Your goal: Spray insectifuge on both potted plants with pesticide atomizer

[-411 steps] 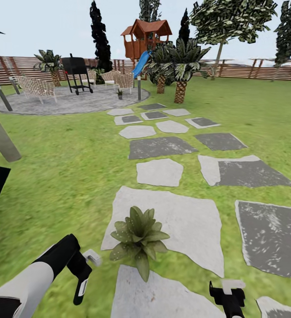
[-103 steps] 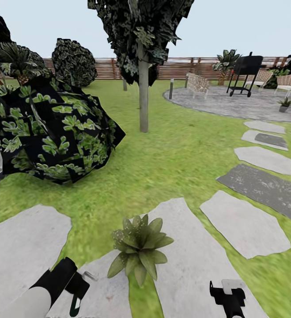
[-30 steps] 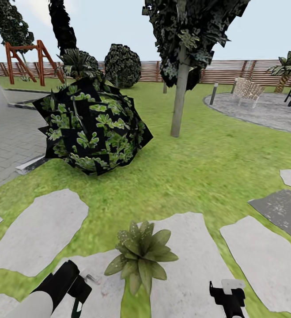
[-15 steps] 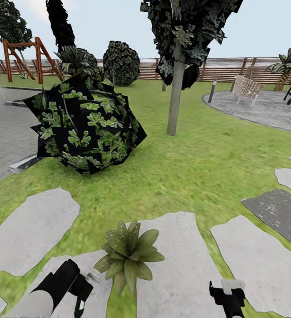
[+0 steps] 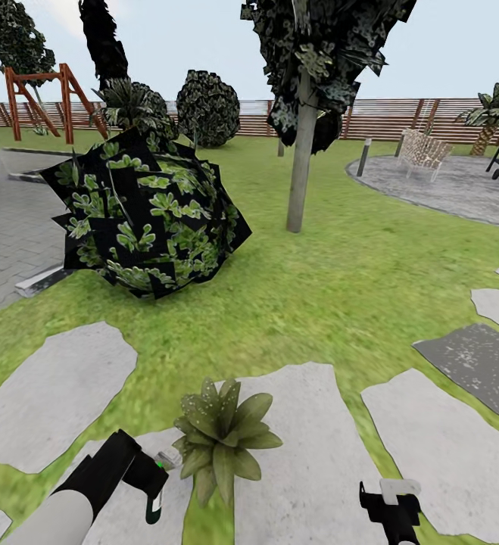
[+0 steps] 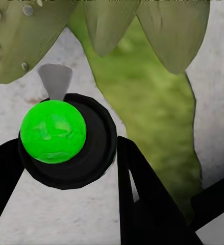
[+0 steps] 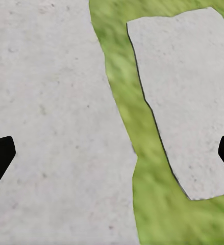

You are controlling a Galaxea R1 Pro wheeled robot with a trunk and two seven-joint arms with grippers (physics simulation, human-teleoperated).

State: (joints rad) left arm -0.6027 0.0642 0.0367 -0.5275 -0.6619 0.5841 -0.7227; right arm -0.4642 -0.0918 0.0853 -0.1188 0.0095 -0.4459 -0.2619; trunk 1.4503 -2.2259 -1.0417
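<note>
A potted plant point(image 5: 222, 435), a low rosette of pointed green leaves, stands where two pale stepping stones meet. Just to its left my left gripper point(image 5: 155, 486) is shut on the pesticide atomizer point(image 5: 167, 459), whose pale head points at the leaves. In the left wrist view the atomizer point(image 6: 89, 161) is a dark round body with a bright green blob on top and a pale nozzle, black fingers point(image 6: 142, 204) beside it and the leaves point(image 6: 173, 30) just beyond. My right gripper point(image 5: 391, 509) hangs open over stone and grass, its tips wide apart point(image 7: 112, 153). The second potted plant is out of view.
A big dark broad-leaved bush point(image 5: 147, 219) sits on the lawn ahead left, a tree trunk point(image 5: 300, 151) behind it. The round paved patch point(image 5: 461, 189) with a chair point(image 5: 422, 150) and bollard lamp point(image 5: 365, 157) lies far right. Grey paving point(image 5: 7, 227) borders the left.
My left gripper has moved up and right with the atomizer, closer to the plant, and a green speck now shows at the nozzle. Before that the camera turned left.
</note>
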